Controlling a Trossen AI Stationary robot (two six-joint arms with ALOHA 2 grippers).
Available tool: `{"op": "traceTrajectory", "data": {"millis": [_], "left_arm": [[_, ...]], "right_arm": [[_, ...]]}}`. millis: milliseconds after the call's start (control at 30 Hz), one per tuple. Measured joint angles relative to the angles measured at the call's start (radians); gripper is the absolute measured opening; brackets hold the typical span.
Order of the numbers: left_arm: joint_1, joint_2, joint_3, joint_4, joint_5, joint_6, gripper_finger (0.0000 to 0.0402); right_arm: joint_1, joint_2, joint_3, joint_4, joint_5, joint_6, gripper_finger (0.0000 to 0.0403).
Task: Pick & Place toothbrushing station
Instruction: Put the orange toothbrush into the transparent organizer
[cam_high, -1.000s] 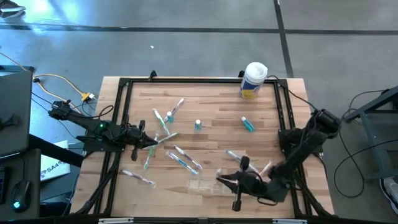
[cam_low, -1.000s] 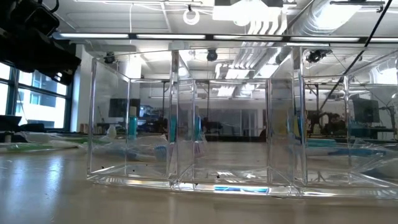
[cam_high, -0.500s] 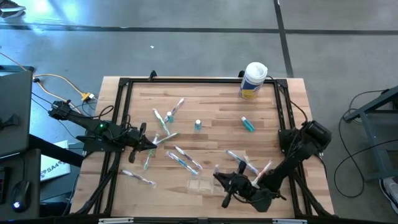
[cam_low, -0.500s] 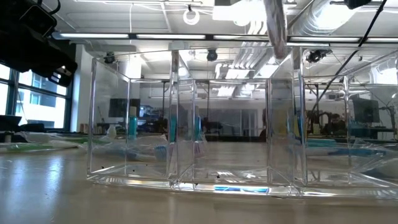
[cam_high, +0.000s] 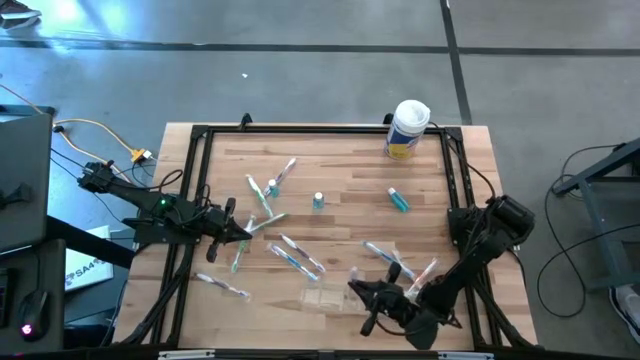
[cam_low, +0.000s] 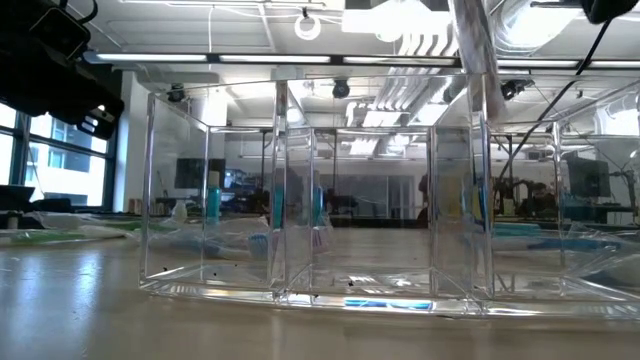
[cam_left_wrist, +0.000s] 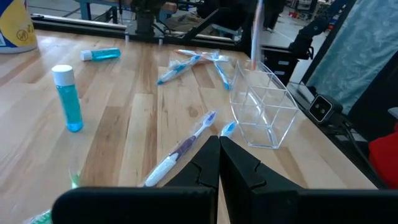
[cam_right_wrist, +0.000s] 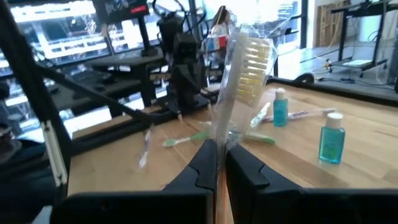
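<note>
On the left side of the table, the left gripper (cam_high: 243, 231) waits clenched and empty among scattered toothbrushes (cam_high: 293, 258). Right of it, the right gripper (cam_high: 354, 288) pinches a wrapped toothbrush (cam_right_wrist: 239, 68), upright, just beside the clear holder (cam_high: 324, 297), which lies slightly leftward.

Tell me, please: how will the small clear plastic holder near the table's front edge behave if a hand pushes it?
The clear holder looks thin-walled and empty, so it is probably light and would slide easily on the smooth wooden table. Its base looks broad and flat, so tipping seems unlikely from a low push. A high push on its upright walls might tilt it.
</note>
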Motion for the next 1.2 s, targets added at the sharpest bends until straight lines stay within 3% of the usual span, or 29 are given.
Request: {"op": "traceTrajectory", "data": {"millis": [200,400,767,1200], "left_arm": [[0.0,0.0,0.0,0.0,0.0,-0.017,0.0003],[0.0,0.0,0.0,-0.001,0.0,-0.025,0.0003],[0.0,0.0,0.0,-0.002,-0.002,-0.026,0.0003],[0.0,0.0,0.0,-0.002,-0.002,-0.026,0.0003]], "right_arm": [[-0.002,0.002,0.0,-0.174,-0.039,0.096,0.0005],[-0.002,0.002,0.0,-0.224,-0.041,0.099,0.0005],[-0.032,0.107,0.0,-0.161,-0.063,0.142,0.0006],[-0.044,0.113,0.0,-0.113,-0.113,0.123,0.0012]]}}
